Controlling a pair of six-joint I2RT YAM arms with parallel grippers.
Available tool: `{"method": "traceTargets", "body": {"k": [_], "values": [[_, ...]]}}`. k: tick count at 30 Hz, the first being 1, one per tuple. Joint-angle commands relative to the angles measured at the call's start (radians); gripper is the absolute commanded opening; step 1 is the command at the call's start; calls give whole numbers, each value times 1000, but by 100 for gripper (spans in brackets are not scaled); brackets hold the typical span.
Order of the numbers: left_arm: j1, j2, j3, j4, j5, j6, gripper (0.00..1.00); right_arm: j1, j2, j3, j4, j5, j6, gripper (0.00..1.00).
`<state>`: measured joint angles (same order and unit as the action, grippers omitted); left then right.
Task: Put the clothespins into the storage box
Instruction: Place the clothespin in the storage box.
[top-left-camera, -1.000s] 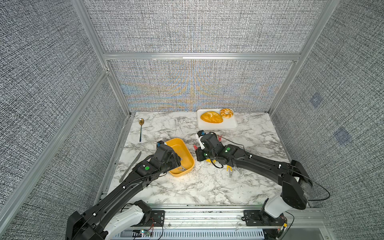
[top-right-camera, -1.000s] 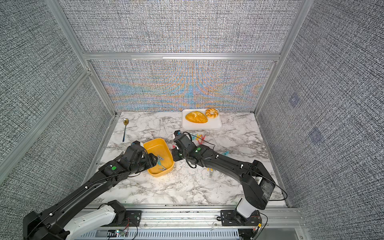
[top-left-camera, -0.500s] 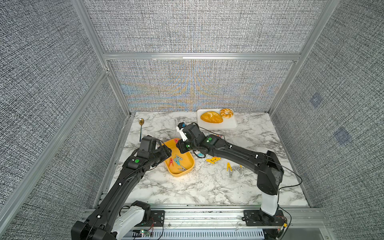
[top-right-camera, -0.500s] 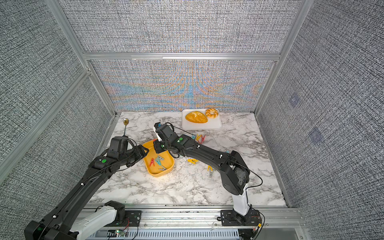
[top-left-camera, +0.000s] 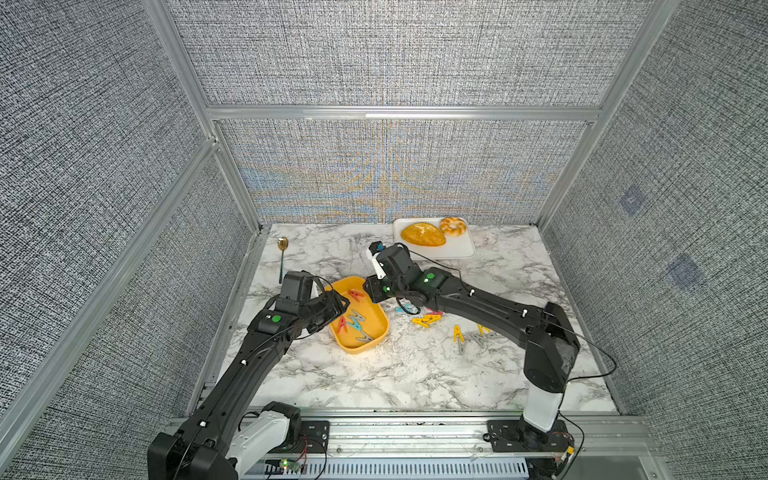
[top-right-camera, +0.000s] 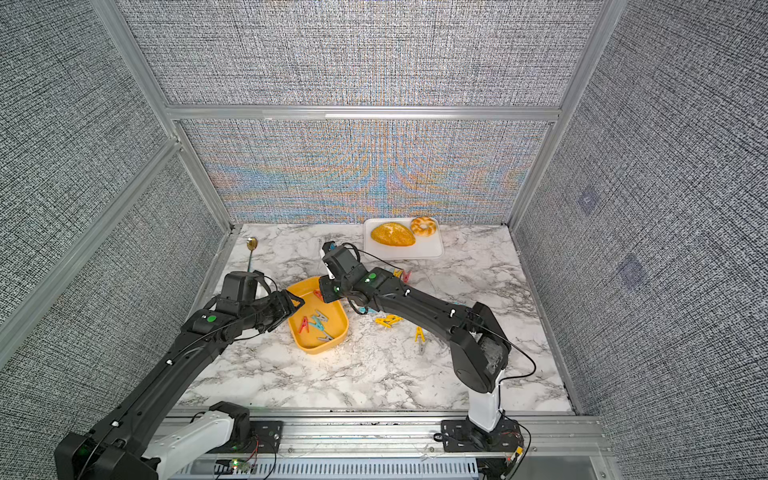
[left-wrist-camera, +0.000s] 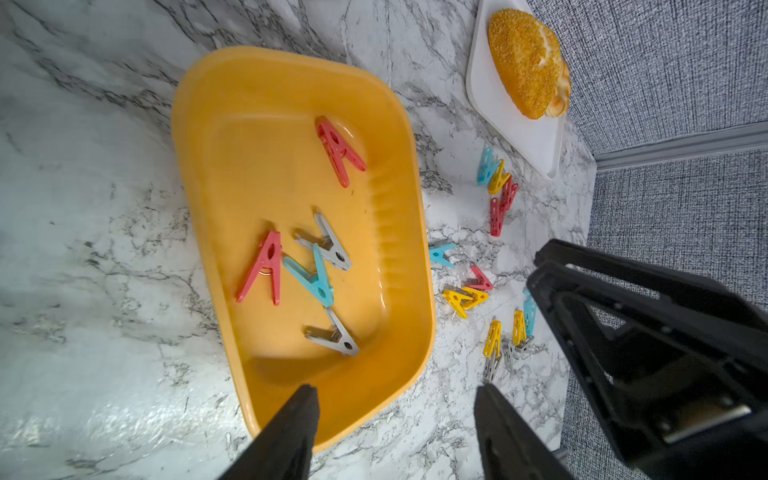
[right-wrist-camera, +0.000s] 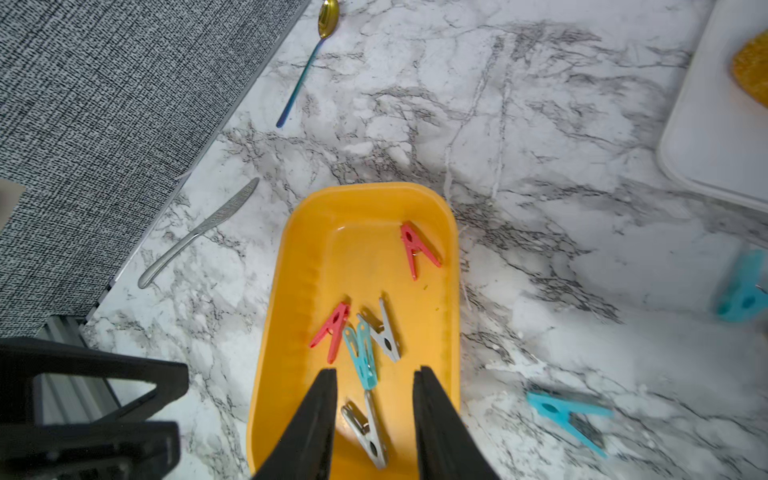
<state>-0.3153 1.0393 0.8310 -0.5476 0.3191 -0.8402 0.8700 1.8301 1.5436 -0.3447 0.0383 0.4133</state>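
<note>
Right gripper (right-wrist-camera: 374, 372) has swung over the box (top-left-camera: 357, 348), left gripper (left-wrist-camera: 395, 388) back to its rim, both parted and empty; five pins (left-wrist-camera: 338, 149) lie inside, a dozen-odd loose pins (left-wrist-camera: 463, 300) beside it

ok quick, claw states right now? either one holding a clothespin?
left claw: open, holding nothing.
right claw: open, holding nothing, above the storage box.

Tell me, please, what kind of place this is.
Probably a robot test cell: grey woven wall panels in aluminium framing, a white marble-patterned tabletop, and two black robot arms mounted on a metal rail.
</note>
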Motion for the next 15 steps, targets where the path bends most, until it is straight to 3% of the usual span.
{"method": "traceTargets", "body": {"k": [1, 15], "values": [[-29, 3, -10, 39, 12, 2, 65, -22, -51, -68, 31, 25, 22, 36], [-364, 119, -72, 211, -129, -117, 63, -127, -388, -610, 68, 105, 114, 36]]}}
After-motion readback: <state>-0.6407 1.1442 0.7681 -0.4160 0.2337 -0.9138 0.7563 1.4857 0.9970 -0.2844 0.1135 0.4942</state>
